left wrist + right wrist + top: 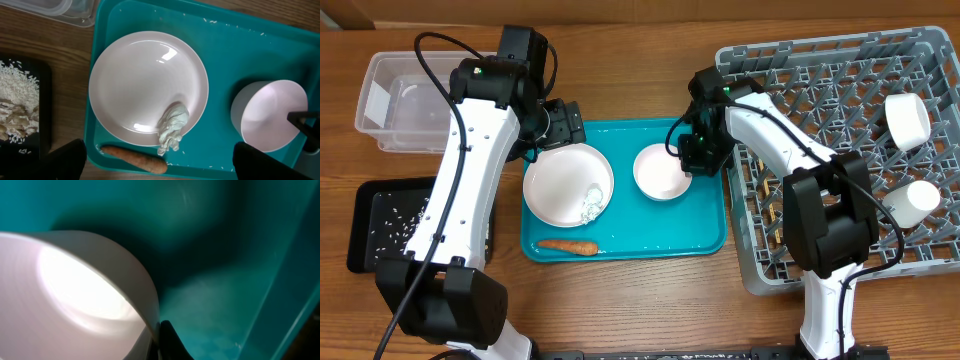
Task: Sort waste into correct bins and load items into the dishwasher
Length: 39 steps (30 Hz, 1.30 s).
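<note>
My right gripper [688, 152] sits at the upper-right rim of the bowl [658, 172] at frame centre, clamped on its wall. My left gripper [560, 127] hangs spread wide over the upper edge of the plate [563, 185], left of centre.

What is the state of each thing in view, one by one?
plate, flat, tissue wad on it
bowl, upright, right gripper at its rim
carrot, lying on teal tray
black tray, holding food scraps
dish rack, holding two white dishes
left gripper, open
</note>
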{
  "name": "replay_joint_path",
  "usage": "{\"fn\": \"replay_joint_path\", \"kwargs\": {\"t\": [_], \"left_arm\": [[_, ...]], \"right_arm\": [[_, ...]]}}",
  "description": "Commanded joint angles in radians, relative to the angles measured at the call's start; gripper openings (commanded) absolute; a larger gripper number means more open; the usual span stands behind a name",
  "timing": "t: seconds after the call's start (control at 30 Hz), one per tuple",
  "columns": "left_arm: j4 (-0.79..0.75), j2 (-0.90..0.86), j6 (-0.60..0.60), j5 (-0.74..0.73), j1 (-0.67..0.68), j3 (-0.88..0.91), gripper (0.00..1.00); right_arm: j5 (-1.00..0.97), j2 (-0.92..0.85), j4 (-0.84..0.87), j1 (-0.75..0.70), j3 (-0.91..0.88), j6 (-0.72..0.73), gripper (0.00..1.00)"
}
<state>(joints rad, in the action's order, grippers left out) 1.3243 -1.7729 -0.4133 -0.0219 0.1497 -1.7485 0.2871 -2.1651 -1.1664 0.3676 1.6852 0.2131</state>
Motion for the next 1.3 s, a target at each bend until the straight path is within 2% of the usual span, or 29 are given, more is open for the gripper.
{"fn": "replay_joint_path", "kwargs": {"t": [0.0, 0.2, 0.3, 0.43, 0.57, 0.63, 1.03, 1.27], "left_arm": [[0.002, 0.011, -0.002, 0.003, -0.003, -0.019, 0.95], [0.005, 0.011, -0.002, 0.003, -0.003, -0.019, 0.95], [0.004, 0.011, -0.003, 0.003, -0.003, -0.019, 0.95], [0.003, 0.011, -0.004, 0.003, -0.003, -0.019, 0.95], [-0.003, 0.011, -0.02, 0.003, -0.003, -0.019, 0.94], [0.001, 0.011, -0.041, 0.003, -0.003, -0.019, 0.94], [-0.019, 0.011, -0.067, 0.003, -0.003, -0.019, 0.93], [-0.011, 0.011, -0.072, -0.005, -0.003, -0.019, 0.9]], "right_arm": [[-0.03, 0.069, -0.041, -0.033, 0.114, 0.002, 0.04], [-0.23, 0.263, -0.1, -0.117, 0.291, -0.003, 0.04], [-0.428, 0.357, -0.07, -0.166, 0.313, -0.004, 0.04], [-0.846, 0.411, -0.031, -0.233, 0.313, 0.01, 0.04], [-1.372, 0.388, -0.023, -0.291, 0.287, 0.265, 0.04], [-1.484, 0.365, 0.019, -0.319, 0.261, 0.274, 0.04], [-1.497, 0.085, 0.115, -0.433, 0.179, 0.266, 0.04], [-1.359, -0.011, 0.088, -0.418, 0.179, 0.267, 0.04]]}}
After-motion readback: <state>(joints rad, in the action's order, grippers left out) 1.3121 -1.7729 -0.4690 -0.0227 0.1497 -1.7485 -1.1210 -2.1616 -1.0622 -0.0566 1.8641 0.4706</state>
